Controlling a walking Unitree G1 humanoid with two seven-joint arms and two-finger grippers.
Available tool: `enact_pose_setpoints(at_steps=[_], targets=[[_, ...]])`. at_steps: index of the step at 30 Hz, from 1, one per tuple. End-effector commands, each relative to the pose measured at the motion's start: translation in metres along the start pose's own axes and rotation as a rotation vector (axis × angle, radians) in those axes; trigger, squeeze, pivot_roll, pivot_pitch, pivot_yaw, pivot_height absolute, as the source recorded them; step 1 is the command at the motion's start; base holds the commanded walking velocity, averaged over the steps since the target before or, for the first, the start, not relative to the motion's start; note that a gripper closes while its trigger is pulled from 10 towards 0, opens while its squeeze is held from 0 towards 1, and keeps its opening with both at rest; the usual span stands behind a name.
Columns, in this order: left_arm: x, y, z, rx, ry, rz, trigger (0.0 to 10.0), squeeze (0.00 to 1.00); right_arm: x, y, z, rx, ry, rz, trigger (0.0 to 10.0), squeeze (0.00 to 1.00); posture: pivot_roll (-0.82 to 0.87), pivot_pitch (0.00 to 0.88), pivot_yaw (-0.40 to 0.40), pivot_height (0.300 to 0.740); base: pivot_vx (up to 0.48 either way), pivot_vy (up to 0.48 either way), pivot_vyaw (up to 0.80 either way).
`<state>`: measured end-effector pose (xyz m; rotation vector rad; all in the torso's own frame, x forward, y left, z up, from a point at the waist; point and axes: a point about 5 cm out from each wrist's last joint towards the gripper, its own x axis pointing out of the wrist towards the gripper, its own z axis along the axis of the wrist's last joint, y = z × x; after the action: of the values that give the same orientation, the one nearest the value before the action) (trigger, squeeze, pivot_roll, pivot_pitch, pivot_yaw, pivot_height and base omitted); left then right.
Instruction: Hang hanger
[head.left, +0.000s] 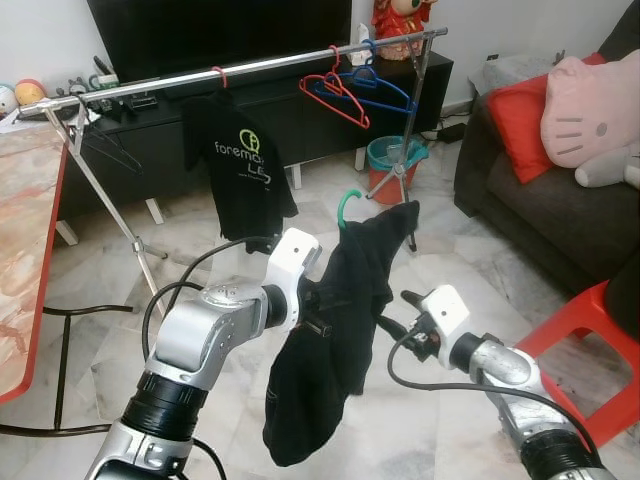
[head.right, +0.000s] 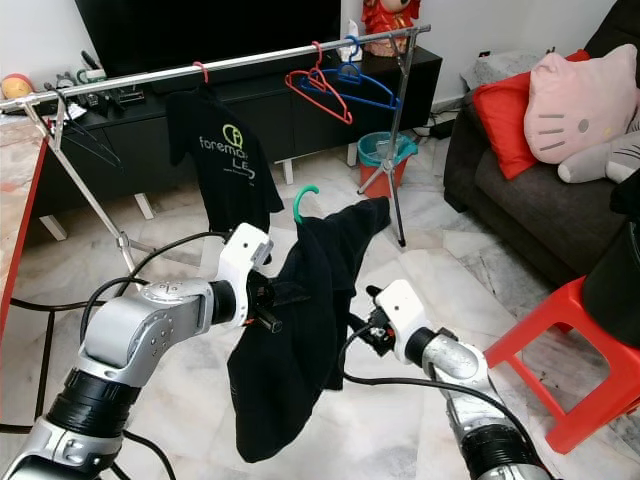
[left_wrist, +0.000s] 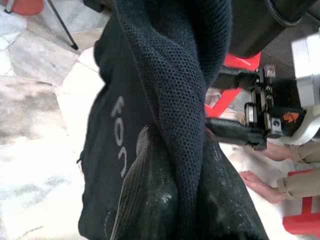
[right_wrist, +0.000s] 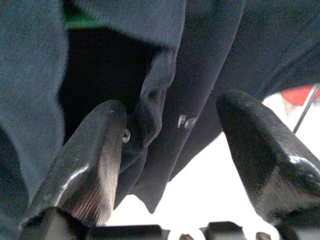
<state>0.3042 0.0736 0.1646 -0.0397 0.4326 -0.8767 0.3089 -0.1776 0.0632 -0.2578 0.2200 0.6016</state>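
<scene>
The left pincer (head.left: 322, 300) gripped the black shirt (head.left: 340, 330) on its green-hooked hanger (head.left: 347, 205), held well short of the silver rail (head.left: 250, 68), while the right pincer (right_wrist: 170, 150) stood open beside the cloth, so hanging remained undone.

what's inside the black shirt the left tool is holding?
A green hanger: its hook sticks out atop the shirt. The rest is covered by fabric, a fold of which is between the left tool's fingertips.
</scene>
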Motion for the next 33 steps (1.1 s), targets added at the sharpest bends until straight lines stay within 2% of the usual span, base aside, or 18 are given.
enact_pose_setpoints(at_steps=[1, 4, 13, 14, 15, 33], targets=[[-0.002, -0.003, 0.009, 0.019, -0.041, -0.014, 10.0, 0.00, 0.004, -0.004, 0.008, 0.005, -0.043, -0.029, 10.0, 0.00, 0.06, 0.000, 0.013, 0.740, 0.000, 0.000, 0.00], [-0.002, -0.002, 0.009, 0.019, -0.040, -0.012, 10.0, 0.00, 0.007, -0.006, 0.016, 0.009, -0.088, -0.048, 10.0, 0.00, 0.06, 0.000, 0.012, 0.740, 0.000, 0.000, 0.00], [-0.001, -0.003, 0.010, 0.020, -0.046, -0.014, 10.0, 0.00, 0.013, -0.007, 0.017, -0.002, -0.075, -0.049, 10.0, 0.00, 0.06, 0.000, 0.009, 0.740, 0.000, 0.000, 0.00], [-0.001, -0.003, 0.010, 0.020, -0.047, -0.014, 10.0, 0.00, 0.013, -0.009, 0.017, -0.004, -0.075, -0.057, 2.2, 0.00, 0.06, 0.000, 0.008, 0.740, 0.000, 0.000, 0.00], [-0.002, -0.003, 0.010, 0.020, -0.048, -0.015, 10.0, 0.00, 0.012, -0.009, 0.017, -0.002, -0.074, -0.063, 0.0, 0.00, 0.06, 0.000, 0.008, 0.740, 0.000, 0.000, 0.00], [-0.005, -0.002, 0.012, 0.021, -0.056, -0.027, 10.0, 0.00, 0.011, -0.021, 0.014, -0.010, -0.059, -0.141, 0.0, 0.00, 0.06, 0.000, 0.010, 0.740, 0.000, 0.000, 0.00]])
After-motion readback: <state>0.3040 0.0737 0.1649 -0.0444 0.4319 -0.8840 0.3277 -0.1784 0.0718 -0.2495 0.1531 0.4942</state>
